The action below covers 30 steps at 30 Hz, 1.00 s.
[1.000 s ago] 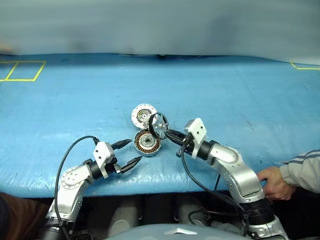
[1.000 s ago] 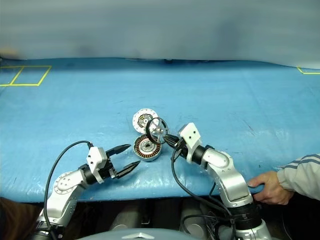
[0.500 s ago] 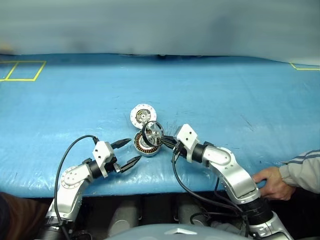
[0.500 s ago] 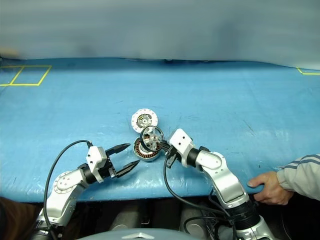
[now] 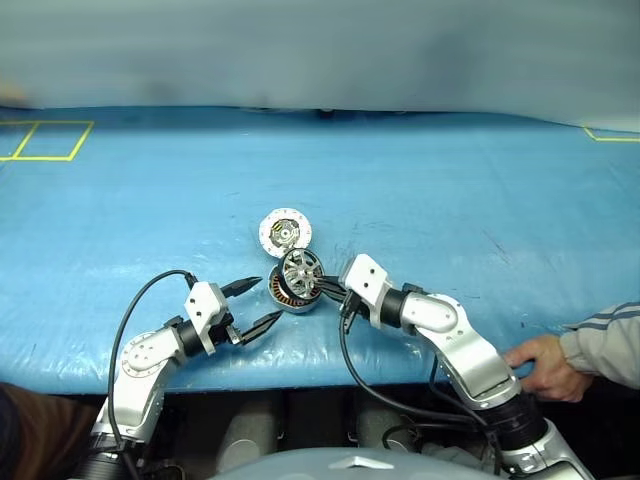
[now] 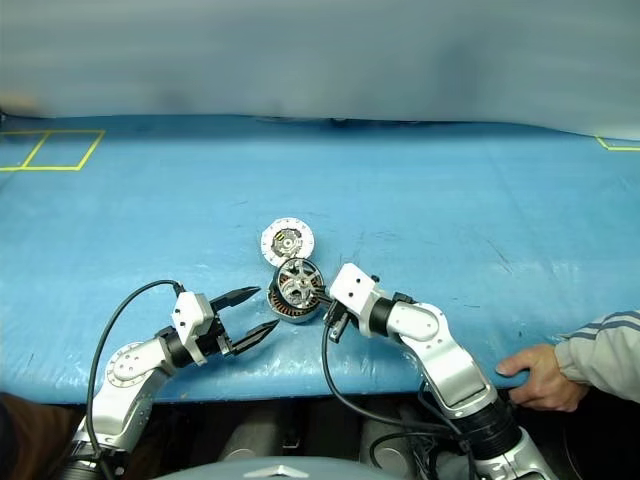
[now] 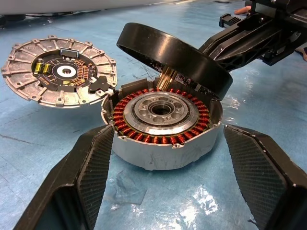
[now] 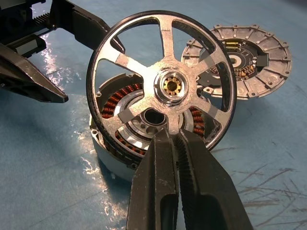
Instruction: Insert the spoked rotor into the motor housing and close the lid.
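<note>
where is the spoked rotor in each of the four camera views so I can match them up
Left eye view: the spoked rotor is near the middle, tilted over the motor housing.
Right eye view: spoked rotor just left of centre, below the lid.
Left wrist view: upper middle, seen as a black rim tilted above the copper windings.
Right wrist view: centre, spokes facing the camera, pinched by the right gripper.
Shared landmark: the lid, lying beside the housing on the blue table.

- The spoked rotor (image 8: pixel 163 86), black-rimmed with silver spokes, is hanging tilted just above the motor housing (image 7: pixel 163 127).
- The housing, ringed with copper windings, is sitting upright on blue sheeting.
- The silver lid (image 5: pixel 284 231) is lying just behind it.
</note>
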### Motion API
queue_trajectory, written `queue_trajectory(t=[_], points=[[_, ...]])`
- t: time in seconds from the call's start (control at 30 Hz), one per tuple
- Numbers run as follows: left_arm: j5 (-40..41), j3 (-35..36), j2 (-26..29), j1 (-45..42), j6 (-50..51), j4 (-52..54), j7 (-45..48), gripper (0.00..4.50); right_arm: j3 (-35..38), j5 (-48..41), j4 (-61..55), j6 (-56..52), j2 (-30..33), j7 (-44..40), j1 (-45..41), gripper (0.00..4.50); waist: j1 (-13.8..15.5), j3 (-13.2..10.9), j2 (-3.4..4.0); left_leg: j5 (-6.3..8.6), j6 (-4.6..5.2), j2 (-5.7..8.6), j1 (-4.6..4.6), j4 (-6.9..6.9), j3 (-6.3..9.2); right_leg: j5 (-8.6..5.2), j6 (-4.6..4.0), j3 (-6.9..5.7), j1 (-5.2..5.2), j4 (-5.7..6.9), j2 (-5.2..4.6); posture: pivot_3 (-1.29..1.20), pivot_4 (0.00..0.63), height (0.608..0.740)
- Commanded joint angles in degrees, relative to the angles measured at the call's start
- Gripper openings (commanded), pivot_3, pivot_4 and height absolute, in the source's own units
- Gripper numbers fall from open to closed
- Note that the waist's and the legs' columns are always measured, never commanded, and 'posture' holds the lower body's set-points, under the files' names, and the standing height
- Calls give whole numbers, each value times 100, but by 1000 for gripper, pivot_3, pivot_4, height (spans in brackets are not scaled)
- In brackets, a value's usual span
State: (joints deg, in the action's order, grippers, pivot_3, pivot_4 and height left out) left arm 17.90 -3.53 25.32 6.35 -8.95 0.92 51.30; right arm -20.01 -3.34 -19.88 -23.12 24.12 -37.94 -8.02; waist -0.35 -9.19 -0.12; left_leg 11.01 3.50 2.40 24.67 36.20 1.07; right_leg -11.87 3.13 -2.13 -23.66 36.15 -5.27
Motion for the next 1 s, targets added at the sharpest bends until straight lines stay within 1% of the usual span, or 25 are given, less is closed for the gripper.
queue_trajectory(t=[0.03,0.4,0.67,0.7,0.73,0.8,0.9,1.0], points=[[-7,31,27,-31,-34,81,17,3880,-101,57,-263,43,20,-48,-75,13,5,0,0,0,0,0,0,0,1,0,0,0,0,0,0,0,150,740],[-12,34,34,-56,-28,78,14,3880,-214,372,-107,37,120,-21,-128,13,47,0,0,-1,1,0,0,0,2,1,0,-3,2,-1,1,0,150,740],[-28,18,12,-27,-32,82,-15,3880,-211,423,-96,-59,149,-99,-119,13,81,0,0,-1,2,1,0,0,2,1,-1,-4,3,-3,1,0,150,740],[-31,18,10,-22,-34,80,-18,3880,-208,423,-96,-62,142,-104,-119,555,92,0,-1,-1,2,1,0,0,2,1,-1,-4,4,-3,1,0,150,740],[-36,16,10,-17,-38,79,-21,3880,-208,427,-96,-60,131,-104,-121,777,101,0,-1,-2,2,1,0,0,2,1,-1,-4,4,-3,1,0,150,740],[-40,15,8,-8,-38,82,-28,3880,-186,412,-92,-29,76,-70,-120,1405,109,0,-1,-1,2,0,-1,1,2,1,-1,-5,4,-3,2,0,150,740],[-35,14,9,-1,-28,91,-29,3880,-176,414,-90,-7,49,-55,-124,1405,109,0,-1,-2,3,0,-1,1,2,1,-1,-4,4,-3,2,0,150,740],[-22,27,18,4,-26,88,-21,3880,-85,230,-141,-17,-82,-61,-114,1405,108,0,-1,-2,4,0,0,1,2,4,-4,-4,4,-3,3,0,150,740]])
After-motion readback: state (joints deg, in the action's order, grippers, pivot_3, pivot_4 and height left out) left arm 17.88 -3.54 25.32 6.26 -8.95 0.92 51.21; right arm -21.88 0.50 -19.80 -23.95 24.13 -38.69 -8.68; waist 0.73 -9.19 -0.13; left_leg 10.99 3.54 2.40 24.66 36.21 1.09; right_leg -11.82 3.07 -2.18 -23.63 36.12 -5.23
